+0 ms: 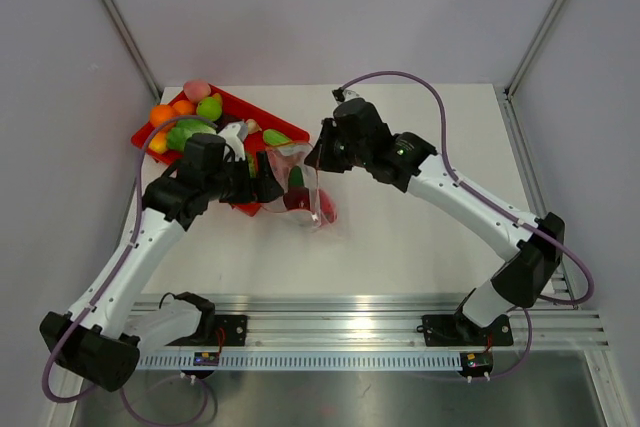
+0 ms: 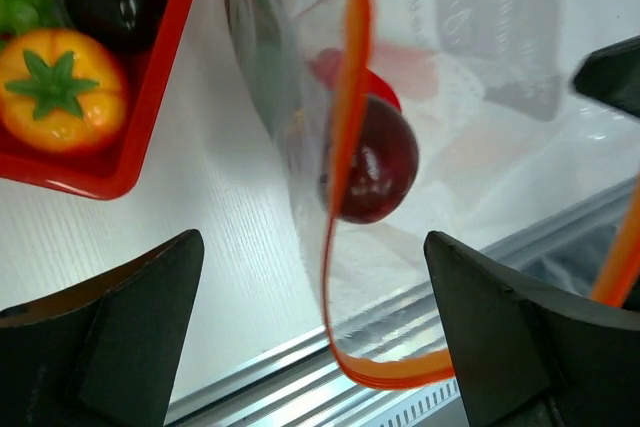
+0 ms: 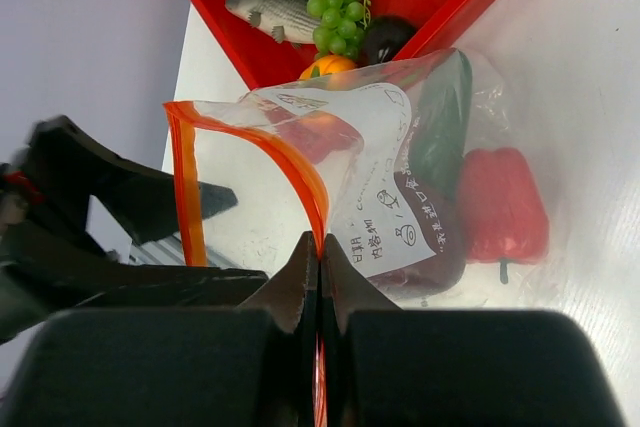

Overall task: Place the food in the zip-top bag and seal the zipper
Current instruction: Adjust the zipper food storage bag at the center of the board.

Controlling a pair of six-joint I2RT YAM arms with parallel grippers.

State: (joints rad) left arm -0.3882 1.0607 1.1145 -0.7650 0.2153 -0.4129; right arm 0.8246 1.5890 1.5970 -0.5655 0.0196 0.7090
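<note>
the top view looks down from above and behind the arm bases, far enough to hold the whole table [image 1: 420, 237]. the left wrist view sits close, looking down past the left gripper [image 2: 310, 257] at the table's near edge. the right wrist view, equally near, looks down over the right gripper [image 3: 320, 262] toward the far left corner. all three share the zip-top bag [image 1: 300, 177] and the red tray [image 1: 245, 105].

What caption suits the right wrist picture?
Right gripper pinches the orange-red zipper strip of a clear plastic bag holding a green toy vegetable.
</note>
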